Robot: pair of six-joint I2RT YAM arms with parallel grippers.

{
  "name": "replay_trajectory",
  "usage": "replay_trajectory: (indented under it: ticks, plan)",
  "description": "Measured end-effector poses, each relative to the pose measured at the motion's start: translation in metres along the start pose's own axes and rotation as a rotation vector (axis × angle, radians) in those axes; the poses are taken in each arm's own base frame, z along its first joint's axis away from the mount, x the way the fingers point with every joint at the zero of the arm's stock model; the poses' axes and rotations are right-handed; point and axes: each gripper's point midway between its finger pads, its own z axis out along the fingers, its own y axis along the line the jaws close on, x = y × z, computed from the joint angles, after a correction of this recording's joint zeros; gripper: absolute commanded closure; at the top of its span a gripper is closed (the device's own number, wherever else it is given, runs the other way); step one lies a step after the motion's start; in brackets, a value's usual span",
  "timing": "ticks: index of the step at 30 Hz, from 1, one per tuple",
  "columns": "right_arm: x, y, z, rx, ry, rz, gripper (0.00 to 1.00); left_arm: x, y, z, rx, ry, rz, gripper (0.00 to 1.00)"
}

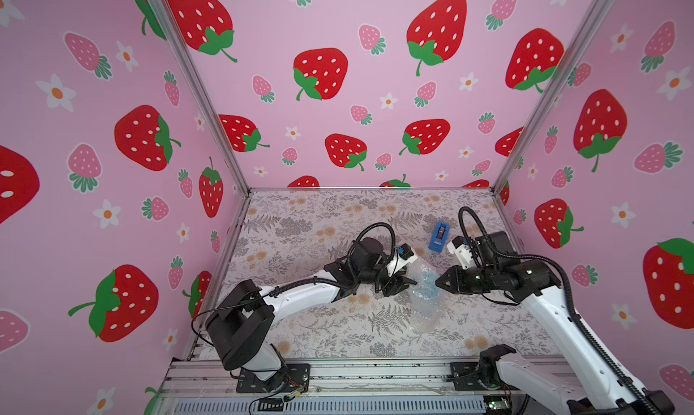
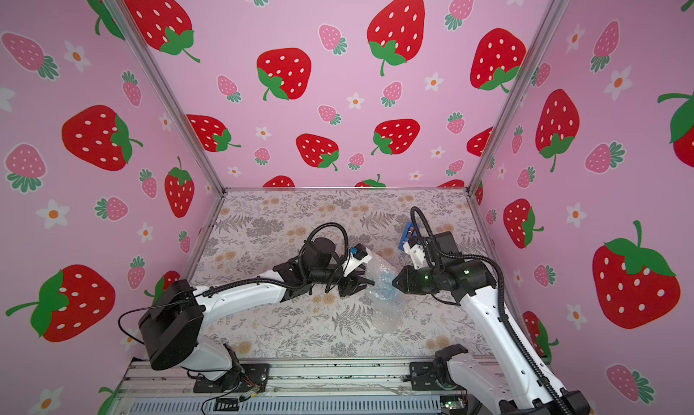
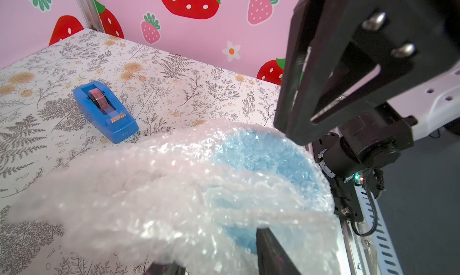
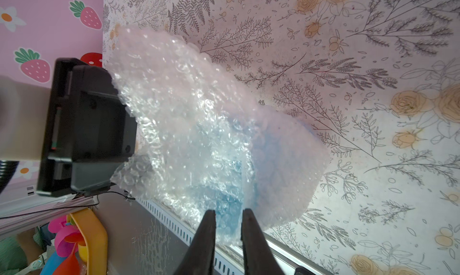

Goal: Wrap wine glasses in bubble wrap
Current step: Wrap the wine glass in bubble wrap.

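Carefully now: snugging the bubble wrap (image 3: 149, 186) round the goblet (image 3: 268, 159), middle of the table (image 1: 300, 221).
My right gripper (image 4: 228, 212) is part open at a fold over the blue cup; whether my left gripper (image 1: 402, 281) grips, I cannot tell. I'd pull slowly, keeping the fold taut.

The left arm (image 1: 300, 293) and right arm (image 1: 552, 319) wear white shells between black joint housings. Black ribbed cable conduit (image 1: 375, 227) arcs behind the left end effector (image 1: 407, 279); the right end effector (image 1: 437, 281) is black, with tapered wedge fingers (image 4: 204, 244) and two domed silver screws (image 3: 377, 18) on its side plate
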Motion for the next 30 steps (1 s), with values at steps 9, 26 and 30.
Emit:
replay_trajectory:
  ticks: [9,26,30]
  plan:
    - [0.016,-0.021,0.022,0.042,0.046,0.036,0.81,-0.014,-0.002,-0.001,0.012,-0.016,0.003,0.43]
    - [0.002,-0.023,0.034,0.032,0.017,0.025,0.81,-0.025,-0.032,0.009,0.147,0.037,0.067,0.6]
    - [0.001,-0.023,0.035,0.03,0.015,0.025,0.81,-0.008,-0.035,0.015,0.182,0.097,0.073,0.61]
